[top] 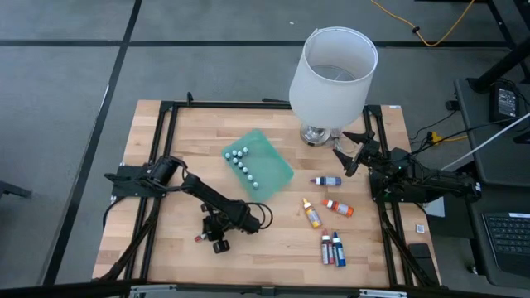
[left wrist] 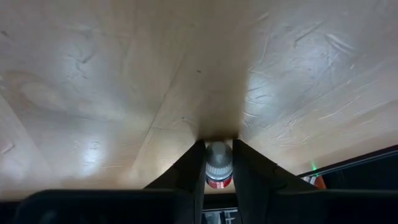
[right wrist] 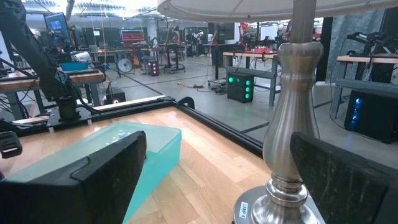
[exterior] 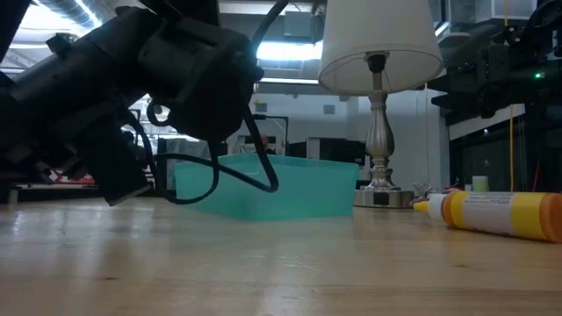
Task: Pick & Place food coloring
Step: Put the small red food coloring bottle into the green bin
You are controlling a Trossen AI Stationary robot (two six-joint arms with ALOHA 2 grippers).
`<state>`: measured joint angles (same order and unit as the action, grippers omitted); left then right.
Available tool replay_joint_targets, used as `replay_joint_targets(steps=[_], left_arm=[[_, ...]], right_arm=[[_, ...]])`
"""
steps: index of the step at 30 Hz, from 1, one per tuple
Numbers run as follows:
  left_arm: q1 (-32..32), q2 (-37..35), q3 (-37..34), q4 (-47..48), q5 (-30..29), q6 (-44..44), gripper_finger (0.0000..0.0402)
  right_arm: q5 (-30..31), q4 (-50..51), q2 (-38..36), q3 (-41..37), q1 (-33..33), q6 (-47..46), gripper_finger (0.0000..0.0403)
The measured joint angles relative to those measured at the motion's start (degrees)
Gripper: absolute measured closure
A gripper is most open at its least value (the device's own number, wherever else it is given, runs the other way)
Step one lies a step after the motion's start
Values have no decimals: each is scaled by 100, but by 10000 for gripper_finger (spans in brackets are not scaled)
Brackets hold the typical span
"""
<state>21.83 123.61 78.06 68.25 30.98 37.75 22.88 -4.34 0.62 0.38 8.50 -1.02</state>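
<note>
A small red food coloring bottle with a pale cap (left wrist: 219,169) sits on the wooden table near its front left, between the fingers of my left gripper (left wrist: 219,177), which is shut on it; the high view shows a bit of its red (top: 199,238) beside that gripper (top: 207,238). Several larger food coloring bottles lie on their sides at the right: purple (top: 325,180), orange-red (top: 338,207), orange (top: 311,213), red (top: 327,247) and blue (top: 339,248). My right gripper (top: 346,155) waits open by the lamp. My left gripper pinches the small red bottle between its two fingers, one finger (left wrist: 189,177) on each side of the pale cap (left wrist: 219,158). The fingers come slanting down from above. The bottle is down at the table top, not lifted.
A green bin (top: 269,170) near the table's middle carries several tiny white-capped bottles (top: 242,161). A lamp with a large white shade (top: 333,70) stands at the far right, its metal base (right wrist: 292,155) right in front of my right gripper. Black frame rails (top: 157,149) edge the table.
</note>
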Motion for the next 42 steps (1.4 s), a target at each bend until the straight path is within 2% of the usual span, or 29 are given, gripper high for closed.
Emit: replay_joint_targets(steps=[5,14,26,30,35,42], left_arm=[[-85,-70,48,149,-238,-70,339],[-304,-726,73,238,-461,171,340],[-240,-1612,72,398,-345,268,339],[-260,-2029,73,397,-750,361,339],[-390,-2400,105,385,-1538,390,339],[-819,-2444,780,290,-2892,-45,339]], right_arm=[[1,0,0,0,-1,0,6],[-1,-2,0,0,-1,0,6],[1,0,0,0,1,0,6],[-1,0,0,0,-1,0,6],[-1,-1,0,0,0,0,6],[0,0,0,0,1,0,6]])
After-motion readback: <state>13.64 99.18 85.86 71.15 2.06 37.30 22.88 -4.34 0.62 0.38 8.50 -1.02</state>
